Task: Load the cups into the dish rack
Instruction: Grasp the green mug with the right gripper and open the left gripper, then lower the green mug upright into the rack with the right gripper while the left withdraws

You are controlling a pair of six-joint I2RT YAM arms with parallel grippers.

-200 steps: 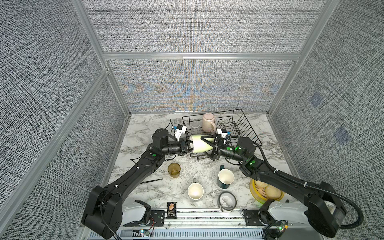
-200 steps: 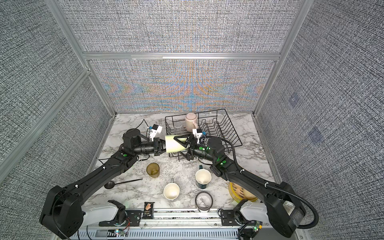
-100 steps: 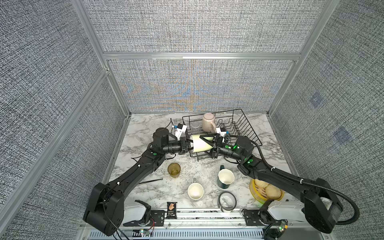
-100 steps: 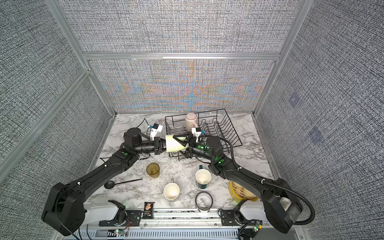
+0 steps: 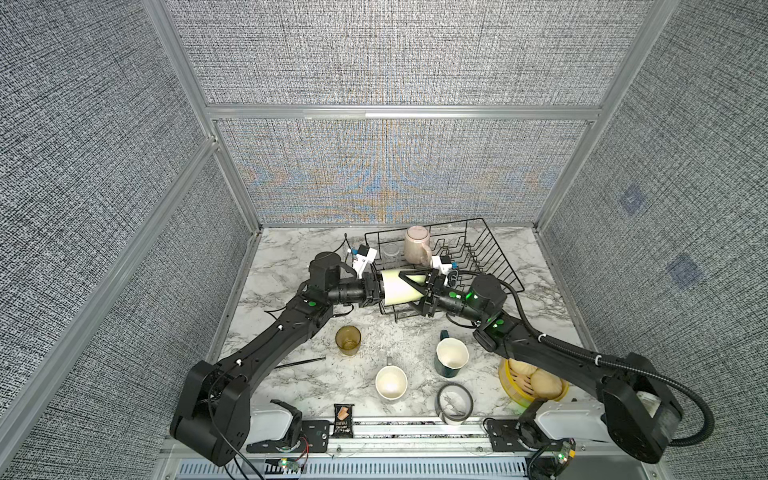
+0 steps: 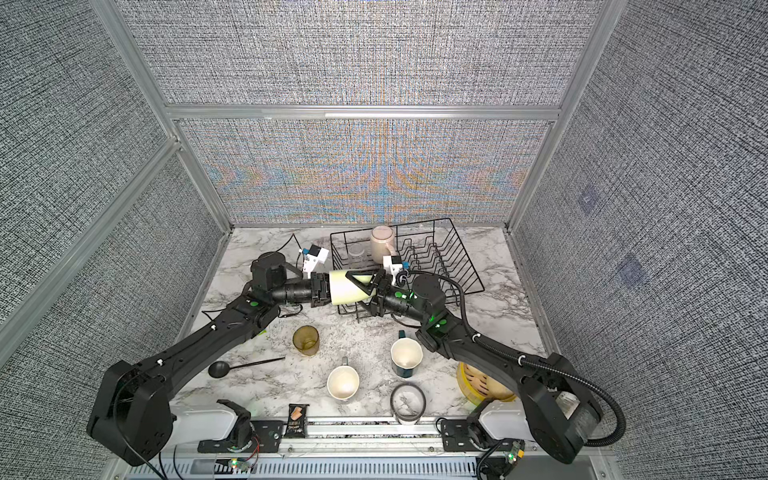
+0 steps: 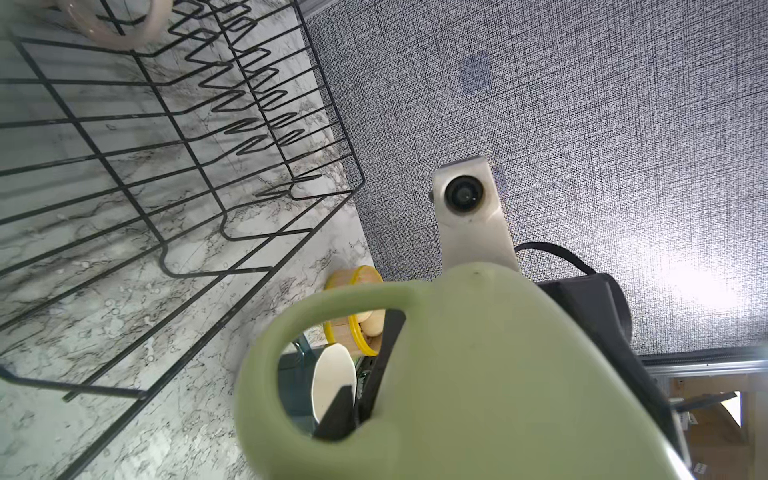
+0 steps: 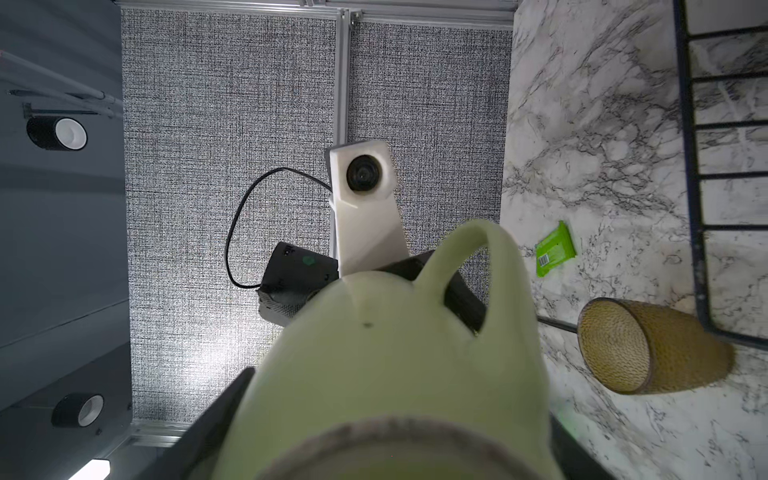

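**Booth:** Talk me through it, grippers first.

**Me:** My right gripper (image 5: pixel 409 289) is clamped around the pale green mug (image 5: pixel 395 293), with my fingers (image 8: pixel 226 411) on both flanks near its base. The mug lies on its side in the air. My left gripper (image 5: pixel 374 291) sits at the mug's mouth, at 9 o'clock of it. Whether it is gripping or has let go there, I cannot tell.

**Booth:** And where is the mug against the dish rack?

**Me:** It hangs over the 7 o'clock corner of the dish rack (image 5: pixel 498 266). Inside the rack, the pink mug (image 5: pixel 415 249) sits near 11 o'clock and the small clear glass (image 5: pixel 390 253) at 10. Out on the marble table (image 5: pixel 291 257), reading from the mug, the amber tumbler (image 5: pixel 348 340) is at 7 o'clock, the grey mug (image 5: pixel 390 384) at 6 and the dark teal mug (image 5: pixel 451 357) at 5. All three stand upright.
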